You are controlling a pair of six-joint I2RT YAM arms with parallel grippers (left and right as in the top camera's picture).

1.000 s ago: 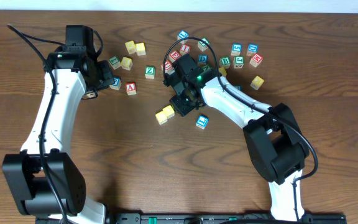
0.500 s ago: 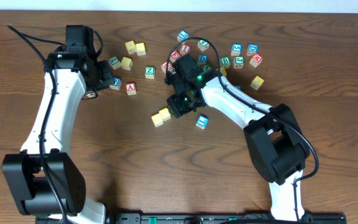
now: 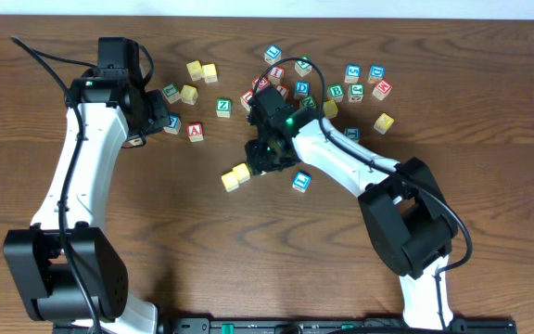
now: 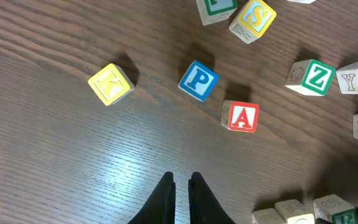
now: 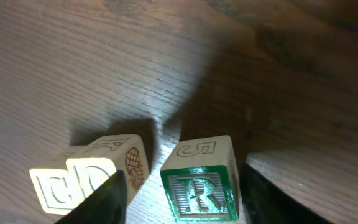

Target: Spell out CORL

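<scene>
Leftward and a little nearer my base, the two yellow cubes [image 3: 235,176] have slid across the table [image 3: 156,241], and my right gripper [image 3: 265,158] has followed them. From the right wrist, the green R cube [image 5: 199,190] sits upright between my spread fingers, loose rather than pinched. One finger [image 5: 114,196] stands in front of the yellow pair just beside the cube. A narrow gap still separates R from them. A blue-marked cube [image 3: 301,181], its letter unreadable from overhead, lies near my right forearm, apart from the others. My left gripper [image 4: 180,186] hangs pinched together and empty over bare wood, near the red A cube [image 4: 241,116] and the blue P cube [image 4: 198,80].
</scene>
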